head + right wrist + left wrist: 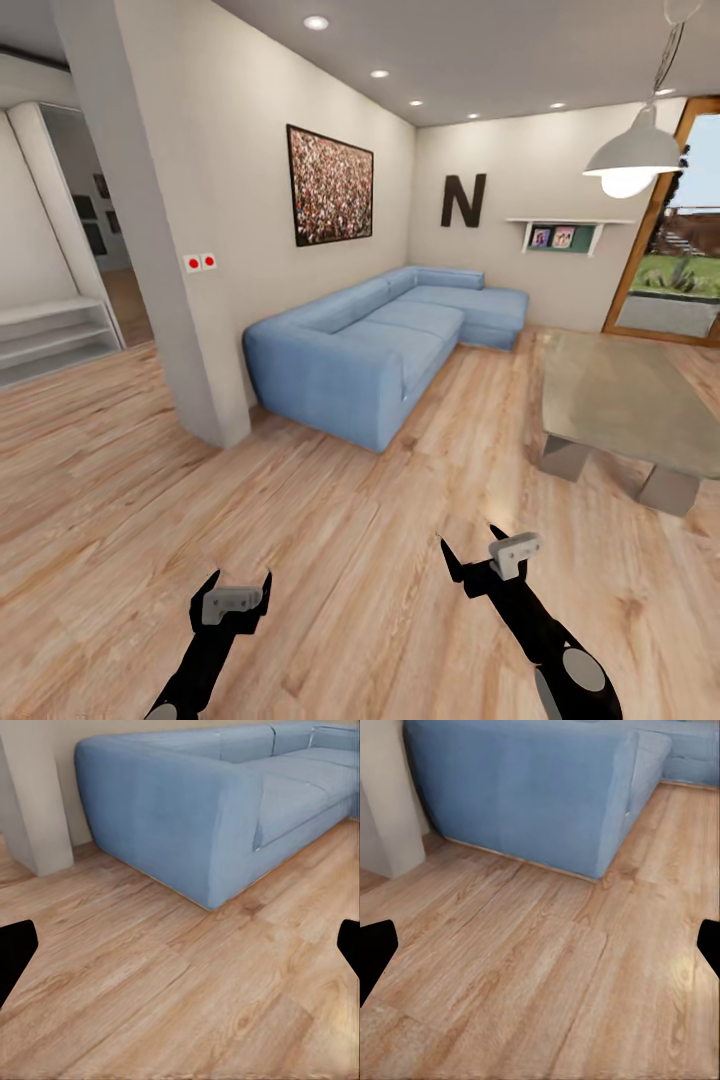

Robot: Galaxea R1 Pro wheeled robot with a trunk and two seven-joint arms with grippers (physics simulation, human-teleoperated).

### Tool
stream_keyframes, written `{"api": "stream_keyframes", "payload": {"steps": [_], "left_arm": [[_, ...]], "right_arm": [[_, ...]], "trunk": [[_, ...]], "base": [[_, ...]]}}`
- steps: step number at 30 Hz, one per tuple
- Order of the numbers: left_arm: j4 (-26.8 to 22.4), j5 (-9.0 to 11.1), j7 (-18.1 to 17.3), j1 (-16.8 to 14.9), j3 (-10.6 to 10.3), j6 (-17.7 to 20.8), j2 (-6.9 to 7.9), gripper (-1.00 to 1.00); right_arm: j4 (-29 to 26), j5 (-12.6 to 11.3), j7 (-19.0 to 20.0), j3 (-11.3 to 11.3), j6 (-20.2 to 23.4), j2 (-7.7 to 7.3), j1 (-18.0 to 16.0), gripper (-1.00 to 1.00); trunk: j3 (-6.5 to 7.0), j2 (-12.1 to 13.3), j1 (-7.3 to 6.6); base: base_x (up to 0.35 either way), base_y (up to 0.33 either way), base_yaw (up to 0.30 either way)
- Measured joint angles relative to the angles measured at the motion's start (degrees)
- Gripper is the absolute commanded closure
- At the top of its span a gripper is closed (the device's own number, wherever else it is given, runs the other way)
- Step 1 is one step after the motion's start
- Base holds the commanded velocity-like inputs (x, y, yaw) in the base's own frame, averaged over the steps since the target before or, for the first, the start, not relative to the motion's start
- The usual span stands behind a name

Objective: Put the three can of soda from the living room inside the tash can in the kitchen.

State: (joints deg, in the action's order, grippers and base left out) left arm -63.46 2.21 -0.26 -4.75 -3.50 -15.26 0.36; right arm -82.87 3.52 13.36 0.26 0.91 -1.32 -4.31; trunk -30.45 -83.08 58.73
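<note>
Living room lies ahead: the blue sofa sits against the wall under the crowd picture, with the glass table to its right. Nearer than the sofa, over bare floor, left hand and right hand hang open, holding nothing.

A long blue corner sofa stands against the wall under a framed crowd picture, with a low glass table to its right and a black letter N on the far wall.
</note>
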Motion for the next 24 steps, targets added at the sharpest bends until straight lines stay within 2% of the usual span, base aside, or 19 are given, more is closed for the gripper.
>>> {"api": "stream_keyframes", "payload": {"steps": [6, 17, 24], "left_arm": [[0.0, -0.01, 0.0, 0.0, -0.01, -0.01, 0.04, -1.0], [0.0, -0.09, 0.0, 0.0, -0.02, 0.0, 0.03, -1.0], [0.55, -0.26, -0.08, 0.0, -0.23, 0.05, 0.0, -1.0]], "right_arm": [[-0.01, 0.0, 0.0, 0.0, -0.09, 0.0, 0.0, -1.0], [0.1, 0.0, 0.0, 0.0, -0.43, 0.0, 0.0, -1.0], [0.16, 0.0, 0.09, 0.02, -0.56, 0.0, 0.0, -1.0]], "trunk": [[-0.41, 0.0, 0.0], [-1.1, 0.0, 0.0], [-1.51, 0.0, 0.0]], "base": [[-0.234, 0.0, -0.17], [-0.044, -0.005, -0.18], [-0.004, -0.197, -0.184]]}}
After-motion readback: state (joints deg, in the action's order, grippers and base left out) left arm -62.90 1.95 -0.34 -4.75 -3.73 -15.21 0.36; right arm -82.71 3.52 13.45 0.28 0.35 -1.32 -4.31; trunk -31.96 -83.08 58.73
